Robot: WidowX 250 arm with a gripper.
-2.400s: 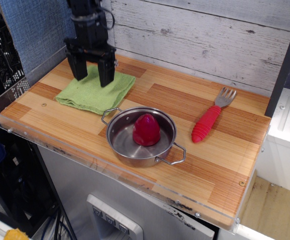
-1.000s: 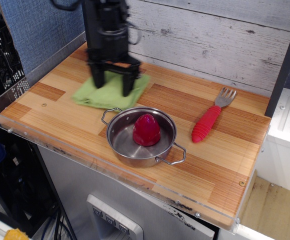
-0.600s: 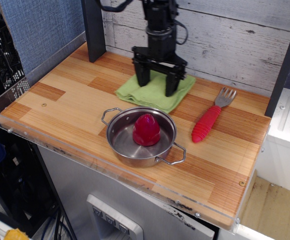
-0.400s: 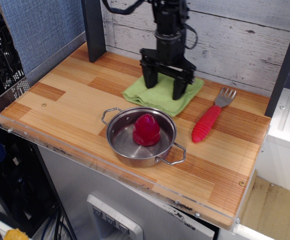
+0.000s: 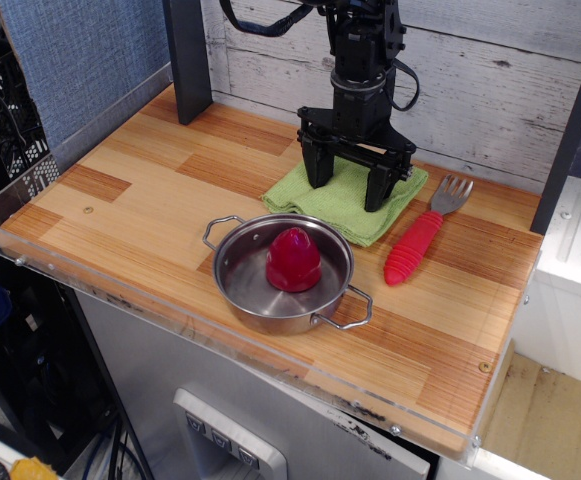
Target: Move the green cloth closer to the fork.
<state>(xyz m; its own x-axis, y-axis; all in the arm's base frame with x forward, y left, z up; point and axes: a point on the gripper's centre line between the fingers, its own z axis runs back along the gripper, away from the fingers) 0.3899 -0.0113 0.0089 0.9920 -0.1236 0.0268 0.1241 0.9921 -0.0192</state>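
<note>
The green cloth lies flat on the wooden table at the back, its right edge just left of the fork. The fork has a ribbed red handle and grey tines pointing toward the back wall. My gripper stands upright on the cloth with its two black fingers spread wide, tips resting on the fabric. The jaws are apart, and nothing is pinched between them.
A steel pan with two handles stands just in front of the cloth and holds a red egg-shaped toy. A dark post stands at the back left. A clear plastic lip runs along the table's front edge.
The gripper has slid to the right along the back of the table, and the green cloth has moved with it from the back left to just beside the fork.
</note>
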